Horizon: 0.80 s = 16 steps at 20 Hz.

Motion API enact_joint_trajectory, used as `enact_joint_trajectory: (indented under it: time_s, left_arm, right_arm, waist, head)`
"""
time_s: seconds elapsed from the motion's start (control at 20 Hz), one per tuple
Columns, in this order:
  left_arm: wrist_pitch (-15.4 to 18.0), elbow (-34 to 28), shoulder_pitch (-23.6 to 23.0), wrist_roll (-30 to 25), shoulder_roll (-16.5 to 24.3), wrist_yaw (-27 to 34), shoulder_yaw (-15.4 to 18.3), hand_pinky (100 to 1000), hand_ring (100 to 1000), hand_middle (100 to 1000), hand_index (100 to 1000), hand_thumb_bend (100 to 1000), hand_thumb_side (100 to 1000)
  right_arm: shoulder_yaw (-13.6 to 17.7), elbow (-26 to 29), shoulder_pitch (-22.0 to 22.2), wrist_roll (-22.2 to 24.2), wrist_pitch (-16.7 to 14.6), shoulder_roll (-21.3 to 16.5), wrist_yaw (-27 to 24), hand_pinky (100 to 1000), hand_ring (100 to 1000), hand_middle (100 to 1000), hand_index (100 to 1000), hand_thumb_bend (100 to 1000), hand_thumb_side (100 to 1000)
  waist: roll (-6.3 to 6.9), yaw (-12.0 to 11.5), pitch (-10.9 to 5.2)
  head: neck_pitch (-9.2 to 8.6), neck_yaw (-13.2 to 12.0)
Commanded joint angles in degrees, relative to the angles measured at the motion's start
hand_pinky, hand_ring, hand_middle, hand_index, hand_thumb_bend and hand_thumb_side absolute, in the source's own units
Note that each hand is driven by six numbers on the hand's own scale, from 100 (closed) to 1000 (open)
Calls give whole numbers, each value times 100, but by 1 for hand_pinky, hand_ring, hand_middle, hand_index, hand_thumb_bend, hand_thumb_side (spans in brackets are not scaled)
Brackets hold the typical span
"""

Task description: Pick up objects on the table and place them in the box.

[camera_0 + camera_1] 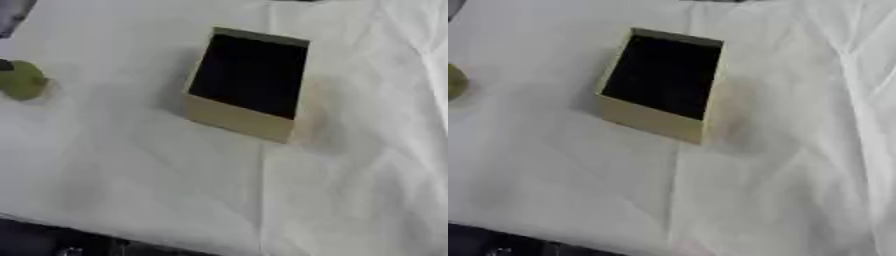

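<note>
One tan cardboard box, dark inside, round green object, creased white cloth, no robot hand visible.

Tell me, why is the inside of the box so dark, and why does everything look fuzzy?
Left eye view: the box interior is in deep shadow, so nothing inside shows; edges look soft and blurred. Right eye view: same blur; the green round thing is cut off at the left edge.

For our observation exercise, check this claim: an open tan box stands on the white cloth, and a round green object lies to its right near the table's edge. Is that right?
Not quite. The round green object lies to the left of the box, not the right, as the left eye view shows. The box is open and tan, standing on the white cloth.
</note>
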<state>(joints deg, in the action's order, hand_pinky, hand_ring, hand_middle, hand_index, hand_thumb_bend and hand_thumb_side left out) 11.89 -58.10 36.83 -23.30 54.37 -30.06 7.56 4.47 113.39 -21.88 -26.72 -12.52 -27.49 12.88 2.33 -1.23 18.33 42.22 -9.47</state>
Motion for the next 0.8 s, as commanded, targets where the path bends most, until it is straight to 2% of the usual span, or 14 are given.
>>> enact_joint_trajectory:
  time_s: [0.05,0.3,0.8]
  left_arm:
    - [-49,27,116,29,242,-215,45,927,912,859,918,737,126]
    - [-79,169,199,57,207,-719,-4,934,921,864,915,722,109]
    - [-44,545,322,-45,90,-1147,-134,936,932,865,902,660,100]
  right_arm:
    - [6,120,-45,11,9,-146,-15,805,715,693,768,100,553]
    - [-1,120,-46,20,11,-142,-21,805,715,693,768,100,555]
    - [-12,120,-45,31,11,-120,-37,804,716,692,768,100,560]
  waist:
    - [3,-1,-89]
    - [-2,8,-76]
    - [-23,35,-47]
  head:
    - [-94,-85]
    - [-153,-162]
    - [-174,-129]
